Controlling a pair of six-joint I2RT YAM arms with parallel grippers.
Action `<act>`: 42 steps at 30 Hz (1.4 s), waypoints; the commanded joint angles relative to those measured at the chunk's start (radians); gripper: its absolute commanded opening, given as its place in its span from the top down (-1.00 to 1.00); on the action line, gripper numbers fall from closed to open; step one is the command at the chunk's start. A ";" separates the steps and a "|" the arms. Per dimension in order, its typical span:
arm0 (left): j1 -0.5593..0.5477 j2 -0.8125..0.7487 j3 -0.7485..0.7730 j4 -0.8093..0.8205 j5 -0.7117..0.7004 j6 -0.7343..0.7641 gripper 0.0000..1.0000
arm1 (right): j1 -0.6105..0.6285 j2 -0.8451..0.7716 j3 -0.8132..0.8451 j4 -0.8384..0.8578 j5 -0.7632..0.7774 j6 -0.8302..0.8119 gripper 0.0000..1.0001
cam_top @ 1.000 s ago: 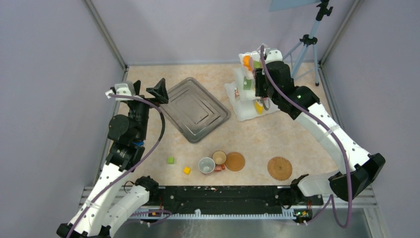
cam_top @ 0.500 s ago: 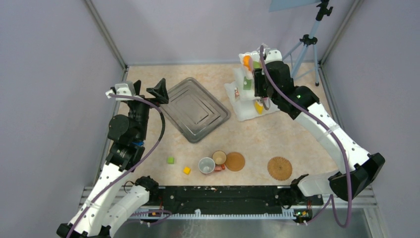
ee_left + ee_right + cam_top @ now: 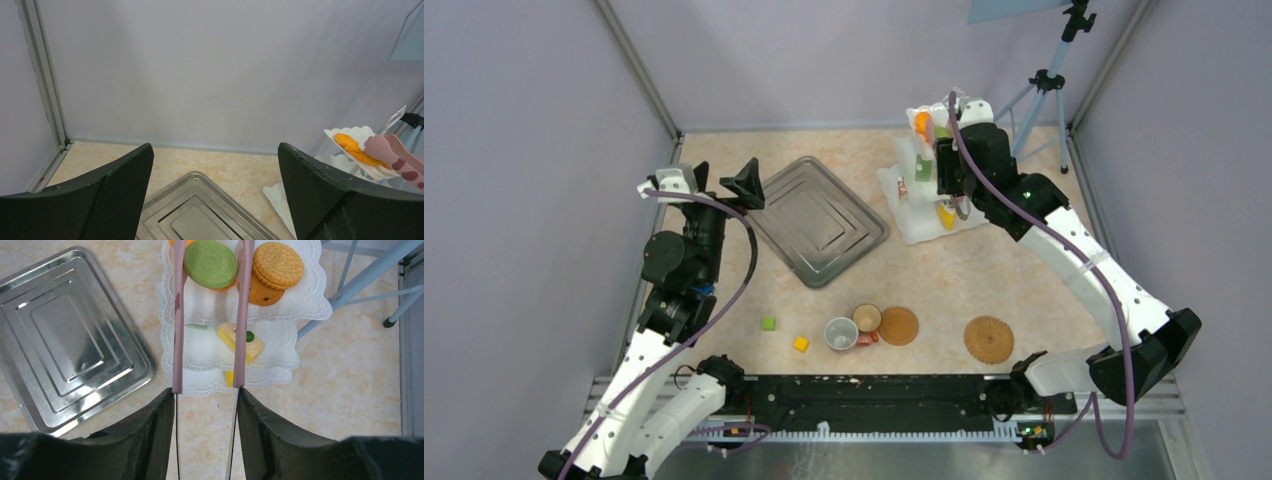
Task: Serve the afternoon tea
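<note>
Pink tongs clamped in right gripper, jaws narrow on the handles. Ahead of those jaws, flanked by the tong arms: green cookie on top tier of white three-tier stand; orange cookie just right of the tongs, yellow cake wedge on a lower tier beneath. To the left, steel tray; to the right, tripod legs. Left gripper spread wide, holding nothing, tray corner just ahead and below. Well behind both, near the arm bases: cup touching second cup, woven mat beside, second mat apart, green cube, yellow cube.
</note>
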 commanded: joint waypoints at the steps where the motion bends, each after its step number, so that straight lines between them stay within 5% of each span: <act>1: 0.003 -0.002 0.018 0.029 0.010 -0.003 -0.97 | -0.008 -0.010 0.050 0.065 0.015 -0.019 0.07; 17: 0.003 -0.001 0.019 0.029 0.010 -0.003 -0.97 | -0.018 -0.049 0.015 0.107 -0.036 0.096 0.04; 32: 0.003 -0.007 0.018 0.029 0.010 -0.002 -0.97 | -0.254 -0.177 -0.123 0.223 -0.436 0.374 0.06; 42: 0.004 -0.006 0.018 0.030 0.012 -0.002 -0.98 | -0.318 -0.253 -0.139 0.218 -0.459 0.421 0.03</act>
